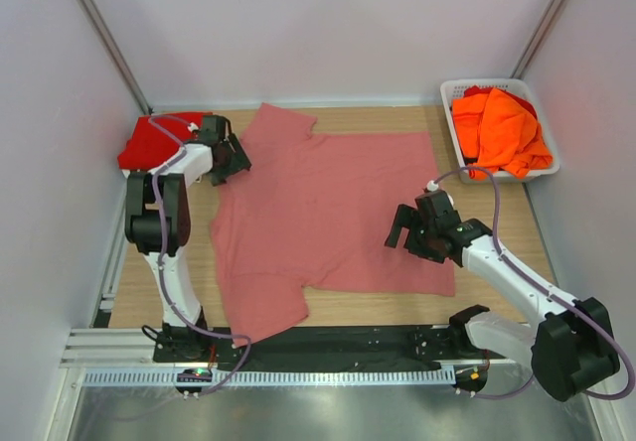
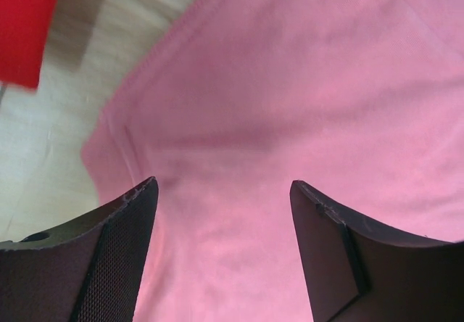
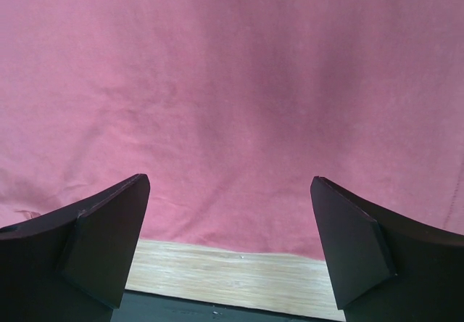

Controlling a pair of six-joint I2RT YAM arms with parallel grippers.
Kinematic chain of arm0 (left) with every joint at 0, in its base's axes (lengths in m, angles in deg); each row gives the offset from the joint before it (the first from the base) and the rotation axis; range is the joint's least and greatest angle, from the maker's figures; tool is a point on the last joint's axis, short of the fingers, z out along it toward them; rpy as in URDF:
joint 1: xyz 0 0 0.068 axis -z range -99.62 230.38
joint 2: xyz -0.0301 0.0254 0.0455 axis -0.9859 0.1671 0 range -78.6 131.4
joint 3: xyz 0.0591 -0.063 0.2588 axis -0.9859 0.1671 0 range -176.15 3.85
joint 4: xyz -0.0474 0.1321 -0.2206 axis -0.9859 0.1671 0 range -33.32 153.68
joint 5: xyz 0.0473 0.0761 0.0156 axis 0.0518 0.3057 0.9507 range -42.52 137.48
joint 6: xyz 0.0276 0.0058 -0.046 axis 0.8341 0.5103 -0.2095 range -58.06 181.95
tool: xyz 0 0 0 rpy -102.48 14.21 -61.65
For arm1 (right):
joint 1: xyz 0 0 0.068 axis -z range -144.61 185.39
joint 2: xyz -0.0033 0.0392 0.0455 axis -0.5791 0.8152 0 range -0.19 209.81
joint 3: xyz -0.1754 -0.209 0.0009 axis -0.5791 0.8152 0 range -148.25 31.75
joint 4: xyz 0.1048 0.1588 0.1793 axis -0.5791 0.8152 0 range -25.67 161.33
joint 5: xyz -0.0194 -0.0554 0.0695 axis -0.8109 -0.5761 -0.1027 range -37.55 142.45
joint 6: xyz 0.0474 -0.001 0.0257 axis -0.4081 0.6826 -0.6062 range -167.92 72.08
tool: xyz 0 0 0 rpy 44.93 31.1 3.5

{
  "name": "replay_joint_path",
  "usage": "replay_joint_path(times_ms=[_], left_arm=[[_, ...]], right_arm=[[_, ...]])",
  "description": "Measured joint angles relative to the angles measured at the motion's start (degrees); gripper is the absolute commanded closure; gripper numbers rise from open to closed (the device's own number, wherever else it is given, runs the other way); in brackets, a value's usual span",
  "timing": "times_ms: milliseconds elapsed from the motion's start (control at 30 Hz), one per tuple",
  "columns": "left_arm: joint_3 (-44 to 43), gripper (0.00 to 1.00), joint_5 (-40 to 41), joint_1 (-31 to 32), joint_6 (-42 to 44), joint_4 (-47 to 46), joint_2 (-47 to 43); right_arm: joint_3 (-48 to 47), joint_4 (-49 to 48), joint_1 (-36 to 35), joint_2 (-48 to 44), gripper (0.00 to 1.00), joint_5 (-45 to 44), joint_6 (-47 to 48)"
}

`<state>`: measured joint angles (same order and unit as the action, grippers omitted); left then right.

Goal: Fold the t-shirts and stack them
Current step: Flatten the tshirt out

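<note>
A dusty rose-pink t-shirt lies spread flat across the middle of the wooden table; it fills the left wrist view and the right wrist view. A bright red t-shirt lies folded at the far left, its corner showing in the left wrist view. Orange t-shirts are piled in the basket. My left gripper is open and empty over the pink shirt's left edge by the far sleeve. My right gripper is open and empty over the shirt's right part near its hem.
A white lattice basket stands at the back right corner. White walls close in the table on three sides. A black strip and a metal rail run along the near edge by the arm bases.
</note>
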<state>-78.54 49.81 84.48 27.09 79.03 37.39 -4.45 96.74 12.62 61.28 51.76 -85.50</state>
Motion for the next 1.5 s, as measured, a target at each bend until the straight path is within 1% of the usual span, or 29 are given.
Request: replay_joint_path(times_ms=[67,133,233,300,367,433,500,533,633,733,867,933,1033,1100,1167,1267,1500], left_arm=[[0.02,0.23,1.16,1.4,0.0,2.82,-2.34],[0.68,0.18,3.08,3.45,-0.02,5.11,-6.51],[3.93,0.17,7.61,8.48,-0.48,8.7,-17.66],[7.43,0.18,10.1,13.49,-1.09,11.23,-27.28],[11.08,0.19,11.74,19.98,-2.36,14.08,-36.37],[15.5,0.2,12.61,26.62,-4.72,17.55,-43.56],[21.0,0.21,12.85,32.02,-7.91,21.68,-48.7],[23.32,0.21,12.66,33.73,-9.38,23.76,-50.14],[32.04,0.23,12.94,42.05,-17.2,30.38,-54.34],[36.85,0.25,12.96,51.84,-25.33,36.37,-57.2],[37.68,0.26,13.53,65.18,-36.0,41.05,-58.6],[37.68,0.26,13.66,70.29,-40.02,41.81,-57.55],[37.86,0.31,13.57,76.74,-45.83,41.2,-53.05],[38.29,0.35,13.57,79.93,-47.58,40.24,-50.47],[38.91,0.37,13.6,81.81,-49.11,39.26,-47.65],[39.47,0.38,14.56,83.36,-49.37,38.05,-44.37],[39.74,0.39,18.58,83.69,-48.43,36.52,-36.76]], right_arm=[[-1.11,0.07,0.0,0.44,0.0,-0.92,0.5],[-2.73,0.15,0.0,0.42,0.0,-1.97,1.03],[-4.59,0.07,0.0,0.28,0.0,-3.41,1.68],[-4.96,-0.17,-0.04,-0.24,0.0,-4.66,2.01],[-4.96,-0.17,-0.07,-0.92,0.0,-5.64,2.36],[-4.96,-0.17,-0.13,-1.49,0.0,-6.27,2.6],[-4.94,-0.13,-0.26,-2.05,0.0,-6.56,2.73],[-4.94,-0.13,-0.28,-2.36,0.0,-6.62,2.78],[-4.07,-0.59,-0.37,-4.28,0.0,-6.4,2.75],[-1.99,-0.68,-0.37,-6.78,0.0,-5.97,2.54],[0.33,-0.59,-0.37,-8.76,0.0,-5.29,1.81],[0.94,-0.31,-0.37,-9.44,0.0,-5.07,1.44],[1.18,-0.09,-0.37,-10.27,0.0,-4.9,1.2],[1.18,-0.07,-0.37,-10.78,0.0,-4.83,1.05],[1.18,0.0,-0.37,-11.17,0.0,-4.68,0.92],[1.2,0.17,-0.37,-11.63,0.0,-4.48,0.57],[1.29,0.83,-0.39,-12.15,0.0,-4.07,0.17]])
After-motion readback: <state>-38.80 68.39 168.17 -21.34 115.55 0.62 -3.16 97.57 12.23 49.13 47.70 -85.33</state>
